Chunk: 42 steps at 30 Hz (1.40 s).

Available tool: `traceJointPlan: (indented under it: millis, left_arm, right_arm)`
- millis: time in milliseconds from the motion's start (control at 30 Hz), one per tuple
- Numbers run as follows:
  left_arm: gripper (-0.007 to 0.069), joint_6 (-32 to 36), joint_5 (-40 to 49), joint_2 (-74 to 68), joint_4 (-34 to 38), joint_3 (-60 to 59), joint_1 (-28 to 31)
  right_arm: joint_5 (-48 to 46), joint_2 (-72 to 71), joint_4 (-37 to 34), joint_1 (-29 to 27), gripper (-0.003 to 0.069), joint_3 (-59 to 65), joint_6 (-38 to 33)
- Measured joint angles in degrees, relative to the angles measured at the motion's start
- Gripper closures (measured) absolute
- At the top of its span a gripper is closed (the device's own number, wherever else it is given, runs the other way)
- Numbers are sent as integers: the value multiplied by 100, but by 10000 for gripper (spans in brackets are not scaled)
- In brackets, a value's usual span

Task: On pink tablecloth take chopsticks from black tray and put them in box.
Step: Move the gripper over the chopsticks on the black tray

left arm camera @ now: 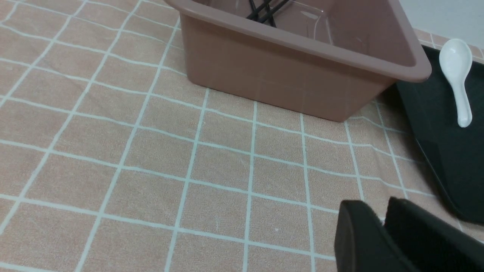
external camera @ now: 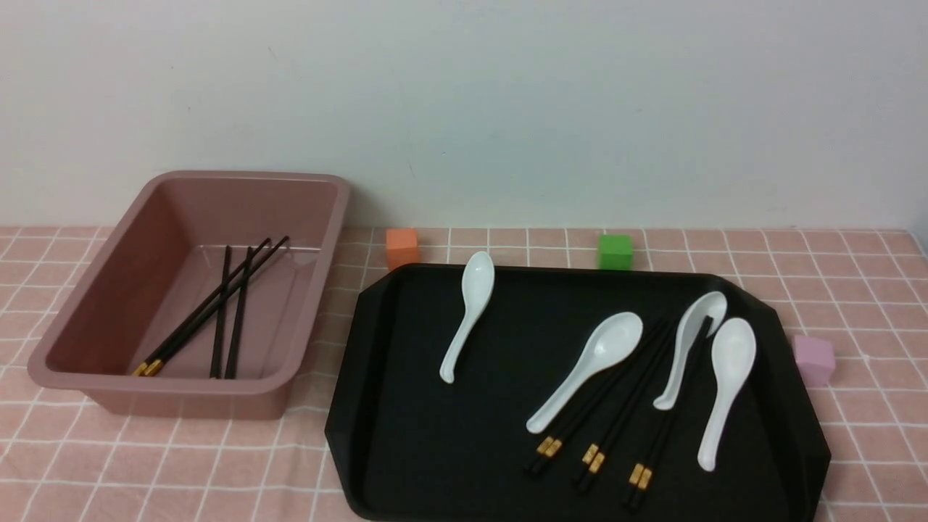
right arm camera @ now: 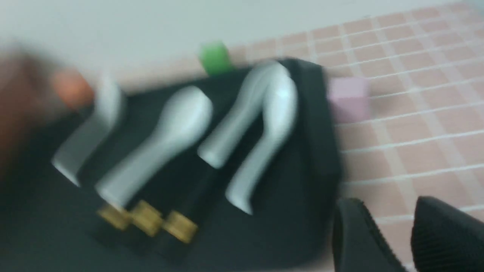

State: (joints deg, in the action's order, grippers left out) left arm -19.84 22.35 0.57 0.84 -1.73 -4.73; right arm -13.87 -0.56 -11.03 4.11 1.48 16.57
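Tray [external camera: 435, 435] fills the front view's lower right and box [external camera: 145, 239] sits mid left, with a narrow strip of tablecloth [external camera: 330, 326] between their edges. Six chopsticks [external camera: 616, 406] lie at the tray's lower right among spoons [external camera: 602, 362], and four more are in the box. Left gripper [left arm camera: 382, 211] is over bare cloth near the box, jaws slightly open and empty. Right gripper [right arm camera: 391, 204] is just off the tray's edge, blurred, jaws apart and empty.

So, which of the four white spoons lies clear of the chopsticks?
The leftmost spoon, alone on bare black tray; the other three spoons lie among the chopsticks on the right.
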Motion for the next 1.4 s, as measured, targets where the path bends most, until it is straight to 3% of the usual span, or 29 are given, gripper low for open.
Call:
traceJointPlan:
  millis: [233, 367, 500, 700, 867, 1000, 1033, 1200, 1233, 1300, 1400]
  left_arm:
    - [495, 0, 0, 0, 0, 0, 0]
    - [493, 0, 0, 0, 0, 0, 0]
    - [487, 0, 0, 0, 0, 0, 0]
    - [479, 0, 0, 0, 0, 0, 0]
    - [476, 0, 0, 0, 0, 0, 0]
    - [471, 0, 0, 0, 0, 0, 0]
    - [469, 0, 0, 0, 0, 0, 0]
    - [465, 0, 0, 0, 0, 0, 0]
    - [465, 0, 0, 0, 0, 0, 0]
    - [460, 0, 0, 0, 0, 0, 0]
    - [459, 0, 0, 0, 0, 0, 0]
  right_arm:
    - [1040, 0, -947, 0, 424, -29, 482]
    - [-47, 315, -983, 0, 511, -803, 475]
    - [-1738, 1537, -628, 0, 623, -2191, -109]
    - [-3941, 4062, -293, 0, 661, -3746, -926]
    - [-4161, 5786, -247, 32, 660, -4368, -1053]
    - [-4072, 6728, -343, 459, 659, -4653, -1075]
    - [-3889, 7157, -349, 938, 659, -4791, -923]
    - [-3234, 8140, 105, 2277, 655, -5239, -27]
    - [-3218, 8183, 105, 2321, 654, -5262, -27]
    - [-3029, 8731, 621, 2706, 631, -5554, 761]
    - [-2971, 9200, 1103, 2800, 579, -5763, 1607]
